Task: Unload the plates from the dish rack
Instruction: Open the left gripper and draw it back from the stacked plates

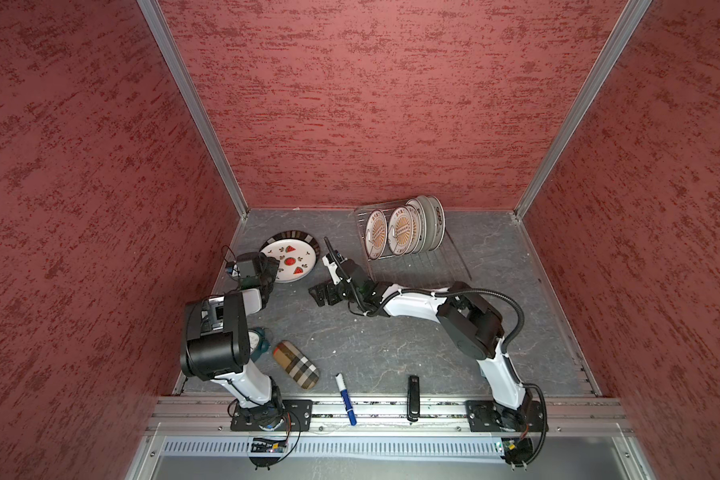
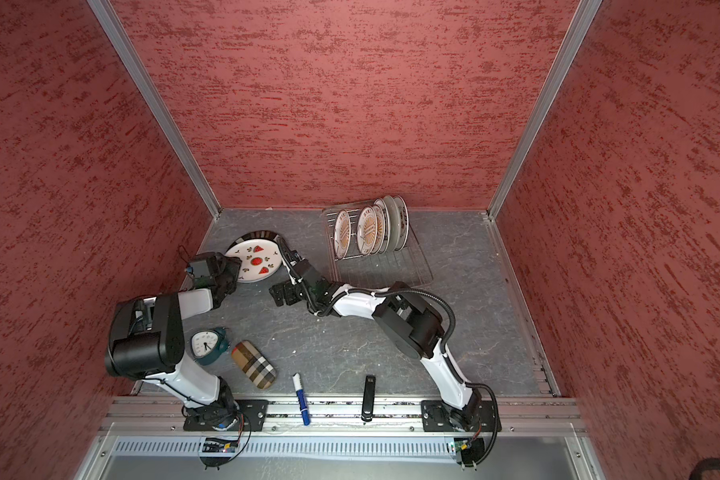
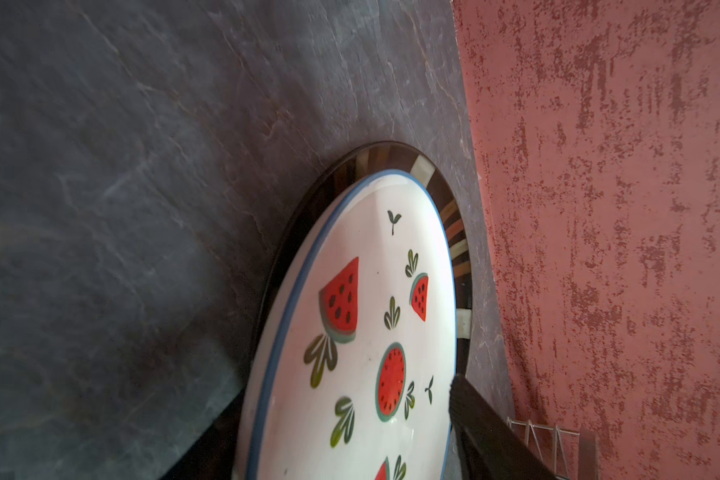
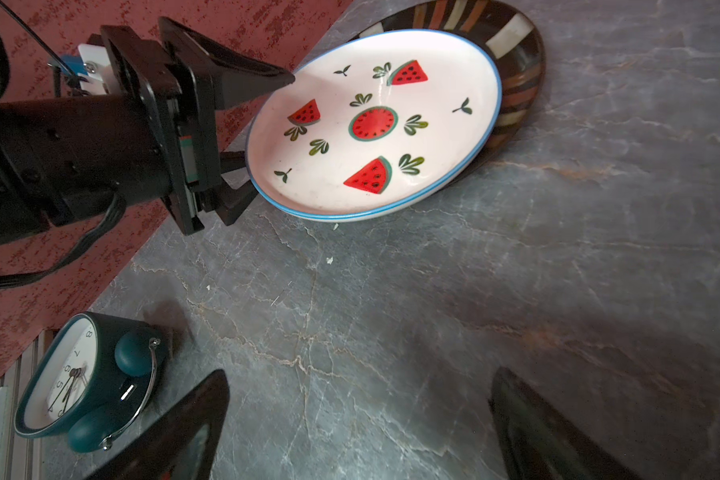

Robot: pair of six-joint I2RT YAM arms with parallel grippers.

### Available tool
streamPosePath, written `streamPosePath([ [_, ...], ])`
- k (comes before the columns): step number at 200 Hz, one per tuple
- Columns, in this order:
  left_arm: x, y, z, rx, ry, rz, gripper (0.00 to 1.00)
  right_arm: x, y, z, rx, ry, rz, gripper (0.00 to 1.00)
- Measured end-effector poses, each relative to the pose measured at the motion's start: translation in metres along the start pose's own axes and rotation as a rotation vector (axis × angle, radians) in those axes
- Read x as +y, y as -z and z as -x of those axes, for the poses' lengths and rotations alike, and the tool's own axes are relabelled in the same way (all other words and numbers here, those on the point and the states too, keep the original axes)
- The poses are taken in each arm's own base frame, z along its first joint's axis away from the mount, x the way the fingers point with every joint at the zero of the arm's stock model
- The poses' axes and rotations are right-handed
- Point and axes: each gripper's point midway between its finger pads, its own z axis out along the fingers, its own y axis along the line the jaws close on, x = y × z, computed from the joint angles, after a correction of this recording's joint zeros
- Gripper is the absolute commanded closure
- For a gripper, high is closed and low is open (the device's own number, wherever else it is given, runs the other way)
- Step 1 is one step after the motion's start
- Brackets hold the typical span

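Looking down on a grey stone-patterned table [image 1: 391, 345], two robot arms reach in from the near edge. The watermelon plate [image 1: 292, 259] lies flat at the far left, out of the rack and stacked on a dark striped plate [image 1: 298, 237]. The left gripper [image 4: 262, 141] straddles the watermelon plate's near rim, one finger above and one below, with the jaws spread well wider than the rim, so they do not look clamped on it.

The dish rack [image 1: 427, 266] stands at the back, near the middle. About five racked plates [image 1: 404, 228] stand in it on edge, some with orange sunburst centres. Their row runs left to right across both top views, and the plate faces are turned toward the left.

The right gripper [image 1: 325, 272] hangs between the stacked plates and the rack with its jaws fully apart and empty. It is near the rack's left end, which lies just beyond it and to its right. It is the nearer hand by far, so the next plate is most likely its to take. The leftmost plate [image 1: 377, 232] faces it broadside, so its jaws would probably have to turn to pinch the thin upper rim.
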Motion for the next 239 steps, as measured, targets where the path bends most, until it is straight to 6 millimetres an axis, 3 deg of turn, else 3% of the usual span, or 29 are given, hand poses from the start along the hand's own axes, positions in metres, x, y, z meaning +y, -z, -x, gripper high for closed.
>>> streamPosePath([
  [36,0.007,0.003,-0.004,-0.011,-0.035,0.07,0.27,-0.001,0.0,-0.002,0.002,0.0,-0.001,0.01],
  [108,-0.007,0.001,0.003,-0.031,-0.065,0.075,0.27,-0.001,0.0,-0.002,0.003,-0.001,-0.001,0.01],
  [160,-0.005,0.004,0.005,-0.061,-0.073,0.096,0.25,-0.005,0.0,-0.002,-0.004,-0.001,-0.022,0.01],
  [183,-0.014,0.025,-0.001,-0.107,-0.122,0.095,0.23,-0.006,0.006,-0.008,0.001,0.032,-0.034,0.01],
  [204,-0.041,0.051,-0.01,-0.14,-0.169,0.03,0.23,-0.004,0.019,-0.008,-0.009,0.063,-0.027,0.01],
  [218,-0.052,0.066,-0.011,-0.159,-0.177,-0.013,0.22,0.002,0.031,-0.003,-0.032,0.09,-0.013,0.01],
  [239,-0.053,0.086,-0.016,-0.179,-0.195,-0.052,0.15,0.017,0.051,0.01,-0.082,0.133,0.019,0.01],
])
